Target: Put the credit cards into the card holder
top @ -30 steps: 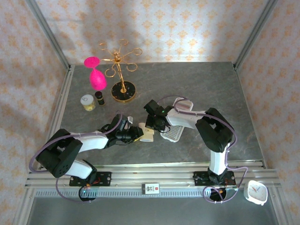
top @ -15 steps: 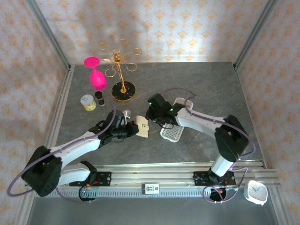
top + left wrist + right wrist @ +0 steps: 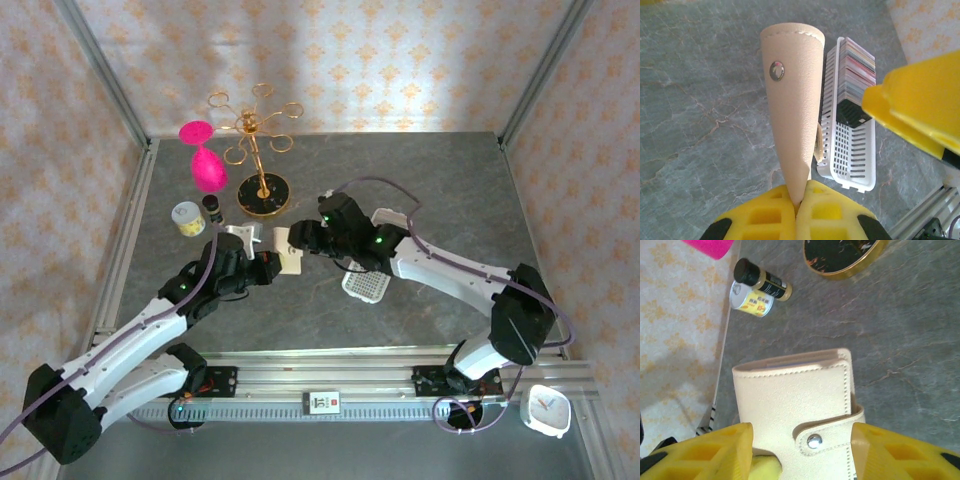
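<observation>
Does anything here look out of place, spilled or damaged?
Nothing is spilled or damaged. One oddity: the holder, pinched by the left gripper, looks snapped shut, while the cards are stacked in the basket. The right gripper stands open at it.

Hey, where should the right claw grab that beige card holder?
Probably grip the card holder across its broad faces near the snap strap, coming from opposite the left claw, which pinches the other end; it's thin and flat.

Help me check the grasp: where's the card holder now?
Top view: the card holder is pinched in the left hand, the right hand open beside it, just nearer than the gold stand and left of the white basket.
</observation>
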Motion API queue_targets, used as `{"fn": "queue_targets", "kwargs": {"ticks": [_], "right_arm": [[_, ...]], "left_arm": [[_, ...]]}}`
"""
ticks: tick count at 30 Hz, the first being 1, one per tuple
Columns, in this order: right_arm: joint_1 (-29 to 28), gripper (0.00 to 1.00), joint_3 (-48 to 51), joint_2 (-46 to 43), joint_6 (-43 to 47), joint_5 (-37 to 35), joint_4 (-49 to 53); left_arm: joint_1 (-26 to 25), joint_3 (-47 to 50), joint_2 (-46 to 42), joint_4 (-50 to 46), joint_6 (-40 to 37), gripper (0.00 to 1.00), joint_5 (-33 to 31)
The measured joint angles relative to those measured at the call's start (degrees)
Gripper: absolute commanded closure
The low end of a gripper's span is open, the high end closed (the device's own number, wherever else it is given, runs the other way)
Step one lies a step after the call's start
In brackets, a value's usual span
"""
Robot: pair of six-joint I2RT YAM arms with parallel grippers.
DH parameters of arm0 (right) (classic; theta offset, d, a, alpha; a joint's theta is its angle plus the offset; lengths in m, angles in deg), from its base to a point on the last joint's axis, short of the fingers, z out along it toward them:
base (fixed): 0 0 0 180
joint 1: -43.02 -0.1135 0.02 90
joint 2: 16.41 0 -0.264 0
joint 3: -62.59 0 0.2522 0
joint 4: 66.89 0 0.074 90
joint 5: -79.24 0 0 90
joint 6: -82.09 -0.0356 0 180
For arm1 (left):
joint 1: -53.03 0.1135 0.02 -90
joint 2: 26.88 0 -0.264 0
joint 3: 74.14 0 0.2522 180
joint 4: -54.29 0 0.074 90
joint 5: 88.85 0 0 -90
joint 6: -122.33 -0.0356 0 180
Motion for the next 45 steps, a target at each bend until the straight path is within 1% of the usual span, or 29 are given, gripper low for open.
{"fn": "queue_targets", "kwargs": {"ticks": [11, 15, 21, 24, 28, 30, 33, 34, 38, 42, 45], "right_arm": [[-0.7, 0.46, -0.3, 3.3, 0.3, 1.6, 0.0], [-0.7, 0.5, -1.1, 5.1, 0.4, 1.8, 0.4], [-0.9, 0.6, -1.0, 5.5, 1.2, 0.9, 0.9], [-1.2, 0.65, 0.0, 5.5, 1.6, -1.9, 1.8], [-1.2, 0.69, 1.0, 7.0, -0.2, -10.7, 9.8], [-1.1, 0.67, 0.9, 8.7, -1.9, -15.0, 14.2], [-1.1, 0.62, 1.9, 8.6, -3.2, -16.9, 15.4], [-1.1, 0.61, 2.6, 7.6, -3.2, -16.8, 14.4], [-1.1, 0.5, 7.2, -0.7, -3.2, -16.2, 6.7], [-1.1, 0.48, 10.3, -7.9, -2.1, -12.9, -2.4], [-1.1, 0.49, 10.7, -8.6, -1.5, -10.4, -6.4]], "left_arm": [[0.0, 0.0, -0.9, 0.4, 0.2, 1.0, -0.2], [0.0, 0.0, -0.9, 0.3, 0.2, 1.0, -0.3], [-0.1, 0.3, -0.9, 0.2, 0.2, 1.0, -1.6], [-0.1, 0.6, -0.9, -0.5, 0.2, 1.0, -3.0], [-0.1, 0.7, -1.6, -1.0, 0.2, 1.0, -5.8], [-0.1, 0.7, -2.1, -1.1, 0.2, 1.0, -7.0], [-0.1, 0.7, -2.5, -1.4, 0.3, 1.0, -8.0], [-0.1, 0.7, -2.5, -1.5, 0.5, 1.0, -8.4], [-0.1, 0.7, -2.5, -2.0, 0.8, 1.0, -8.7], [-0.1, 1.2, -2.7, -1.5, 1.1, 1.0, -6.6], [-0.1, 2.3, -2.8, -0.3, 1.5, 1.0, -3.7]]}}
